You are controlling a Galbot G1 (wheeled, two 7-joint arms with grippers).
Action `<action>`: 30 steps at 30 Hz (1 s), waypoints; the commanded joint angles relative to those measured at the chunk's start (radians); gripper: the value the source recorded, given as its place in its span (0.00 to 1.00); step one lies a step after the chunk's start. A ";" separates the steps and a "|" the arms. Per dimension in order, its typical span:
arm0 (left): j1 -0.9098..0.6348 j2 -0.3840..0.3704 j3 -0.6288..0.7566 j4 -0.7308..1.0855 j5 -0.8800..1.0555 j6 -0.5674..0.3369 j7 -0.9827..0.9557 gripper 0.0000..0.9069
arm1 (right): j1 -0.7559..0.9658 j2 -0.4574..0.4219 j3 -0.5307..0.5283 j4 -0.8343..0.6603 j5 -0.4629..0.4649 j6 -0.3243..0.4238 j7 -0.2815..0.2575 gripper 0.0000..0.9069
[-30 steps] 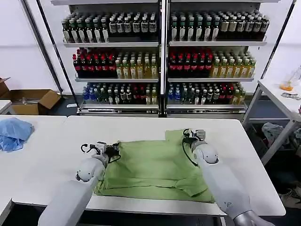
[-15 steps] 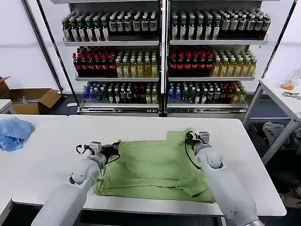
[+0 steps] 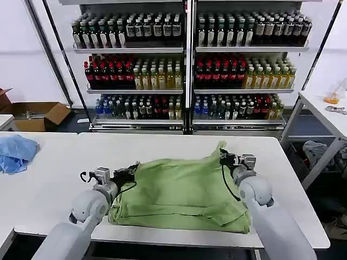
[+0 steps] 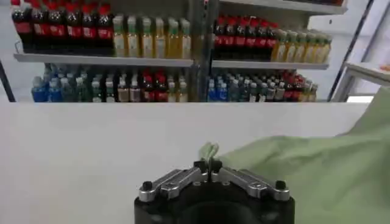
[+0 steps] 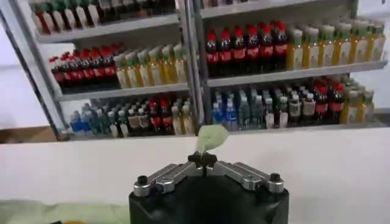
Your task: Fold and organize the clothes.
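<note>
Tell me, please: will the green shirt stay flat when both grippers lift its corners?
Probably not. The shirt lies wrinkled, so it is likely floppy and would sag between the left gripper and right gripper. Small pinched tips might slip out.

We are looking at a shop-like test room: metal shelves (image 3: 187, 70) stocked with rows of bottled drinks (image 3: 162, 76) are standing behind a white counter (image 3: 162, 146), and an open cardboard box (image 3: 38, 115) is sitting on the floor beyond the counter's left edge.

Soft matt cloth shirt (image 3: 179, 192) lies on a smooth white table (image 3: 162, 146), pinched by black-and-metal grippers.
</note>
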 commanded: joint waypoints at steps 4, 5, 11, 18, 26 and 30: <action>0.154 0.047 -0.045 -0.153 0.001 0.009 0.013 0.03 | -0.345 -0.046 0.169 0.336 0.003 0.000 -0.003 0.00; 0.157 0.049 -0.046 -0.155 0.002 0.010 0.013 0.03 | -0.356 -0.046 0.170 0.341 0.003 0.000 -0.003 0.00; 0.200 0.073 -0.060 -0.176 0.034 0.014 0.025 0.03 | -0.451 -0.035 0.193 0.379 -0.008 -0.003 -0.006 0.00; 0.255 0.101 -0.065 -0.187 0.104 0.015 0.046 0.03 | -0.482 -0.013 0.173 0.367 -0.035 -0.024 0.010 0.00; 0.252 0.097 -0.042 -0.165 0.222 0.015 0.066 0.03 | -0.463 0.017 0.132 0.320 -0.086 -0.088 0.049 0.00; 0.242 0.086 -0.039 -0.159 0.234 -0.001 0.047 1.00 | -0.455 0.024 0.124 0.318 -0.111 -0.085 0.045 1.00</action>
